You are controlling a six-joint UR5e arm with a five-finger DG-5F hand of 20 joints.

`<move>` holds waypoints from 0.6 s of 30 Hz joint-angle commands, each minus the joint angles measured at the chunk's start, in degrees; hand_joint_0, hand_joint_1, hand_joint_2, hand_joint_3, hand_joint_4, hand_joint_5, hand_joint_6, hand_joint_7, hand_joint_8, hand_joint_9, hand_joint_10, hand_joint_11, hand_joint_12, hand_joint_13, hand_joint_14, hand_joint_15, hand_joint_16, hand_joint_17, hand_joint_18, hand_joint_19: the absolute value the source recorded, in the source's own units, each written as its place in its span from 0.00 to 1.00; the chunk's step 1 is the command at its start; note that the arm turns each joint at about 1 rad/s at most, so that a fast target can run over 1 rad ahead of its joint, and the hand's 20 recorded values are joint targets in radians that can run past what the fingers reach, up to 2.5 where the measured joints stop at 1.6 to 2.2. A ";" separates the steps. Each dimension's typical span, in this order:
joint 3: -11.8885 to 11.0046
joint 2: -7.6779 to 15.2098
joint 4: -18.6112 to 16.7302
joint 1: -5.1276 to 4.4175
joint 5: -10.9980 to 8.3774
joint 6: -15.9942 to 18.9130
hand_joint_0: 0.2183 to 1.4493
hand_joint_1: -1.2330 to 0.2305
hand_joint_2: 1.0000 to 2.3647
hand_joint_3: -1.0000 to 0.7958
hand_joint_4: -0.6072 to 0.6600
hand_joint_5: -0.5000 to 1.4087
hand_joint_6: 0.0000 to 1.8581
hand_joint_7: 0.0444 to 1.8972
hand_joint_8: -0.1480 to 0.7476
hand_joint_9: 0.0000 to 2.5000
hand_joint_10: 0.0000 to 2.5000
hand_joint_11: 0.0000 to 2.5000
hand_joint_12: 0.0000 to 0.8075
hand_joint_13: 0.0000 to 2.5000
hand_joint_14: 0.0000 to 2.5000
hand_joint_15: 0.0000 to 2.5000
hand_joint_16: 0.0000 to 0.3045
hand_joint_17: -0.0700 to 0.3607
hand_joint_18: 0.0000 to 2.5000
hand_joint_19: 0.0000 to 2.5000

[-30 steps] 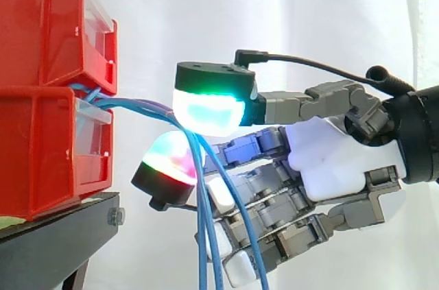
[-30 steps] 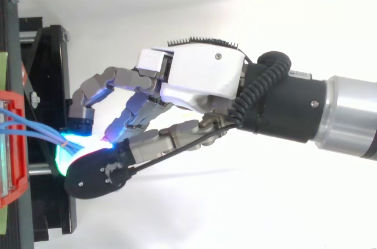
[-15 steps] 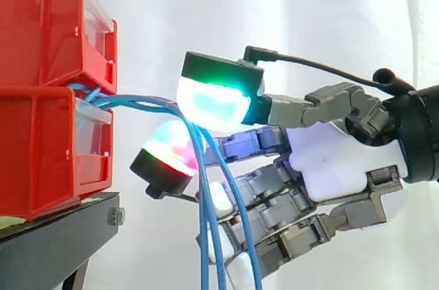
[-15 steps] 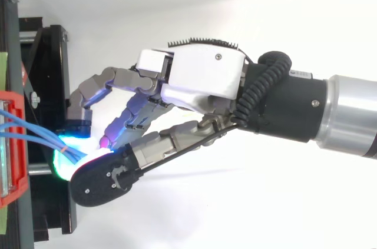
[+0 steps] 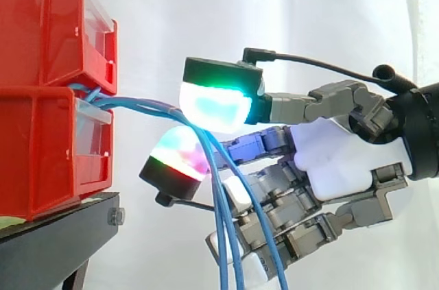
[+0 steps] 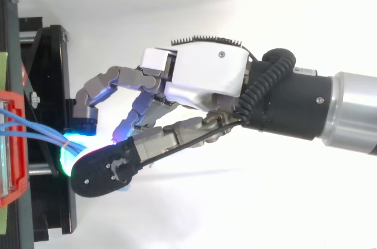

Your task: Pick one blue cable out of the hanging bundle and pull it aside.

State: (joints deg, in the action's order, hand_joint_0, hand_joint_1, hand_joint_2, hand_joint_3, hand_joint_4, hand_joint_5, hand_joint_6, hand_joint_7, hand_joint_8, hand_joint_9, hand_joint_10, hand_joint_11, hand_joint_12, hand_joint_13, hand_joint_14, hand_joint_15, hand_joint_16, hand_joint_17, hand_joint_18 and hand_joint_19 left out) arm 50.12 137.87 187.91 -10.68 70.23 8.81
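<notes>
A bundle of thin blue cables (image 5: pixel 137 105) comes out between two stacked red bins (image 5: pixel 41 29), runs right, then bends down at my hand (image 5: pixel 336 166). The hand reaches in from the right with its fingers curled. The cables pass just under a cyan-green glowing pad (image 5: pixel 214 106) and to the right of a pink-green glowing pad (image 5: pixel 177 160), held between them. Below, the strands hang in front of the lower fingers and leave the bottom edge. From above, the cables (image 6: pixel 35 137) run from the bin's edge (image 6: pixel 15 143) into the glow under the hand (image 6: pixel 206 78).
The red bins stand on a black stand (image 5: pixel 62 235), whose frame (image 6: pixel 50 84) lies close beside the fingertips in the top view. A white curtain (image 5: pixel 274 9) hangs behind.
The hand has drawn a little to the right, away from the bins. The hanging strands have swung right with it, and the pink-green pad has moved right and down.
</notes>
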 commanded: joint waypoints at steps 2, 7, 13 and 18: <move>-0.37 -0.06 0.26 0.04 0.00 -0.11 0.33 0.33 0.01 0.49 0.45 0.18 0.51 0.46 0.44 0.40 0.01 0.29 0.38 0.35 0.01 0.22 0.16 0.41 0.29 0.20; -1.07 -0.06 0.35 0.13 0.09 -0.28 0.44 0.27 0.01 0.37 0.31 0.17 0.53 0.47 0.40 0.38 0.01 0.30 0.34 0.33 0.01 0.22 0.14 0.39 0.27 0.18; -1.60 -0.06 1.85 0.31 0.44 -0.11 0.42 0.23 0.00 0.30 0.33 0.22 0.51 0.49 0.40 0.43 0.01 0.28 0.32 0.35 0.01 0.21 0.13 0.37 0.29 0.17; -1.78 -0.06 4.04 0.57 0.70 0.15 0.29 0.38 0.00 0.29 0.38 0.23 0.46 0.42 0.40 0.46 0.01 0.25 0.33 0.35 0.01 0.21 0.13 0.37 0.29 0.19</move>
State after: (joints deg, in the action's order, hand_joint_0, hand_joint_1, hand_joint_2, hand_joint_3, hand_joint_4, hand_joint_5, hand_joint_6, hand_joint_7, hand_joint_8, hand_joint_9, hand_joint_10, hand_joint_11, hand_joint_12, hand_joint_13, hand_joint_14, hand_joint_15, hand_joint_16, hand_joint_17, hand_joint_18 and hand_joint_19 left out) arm 48.40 137.81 191.04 -10.25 70.83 8.88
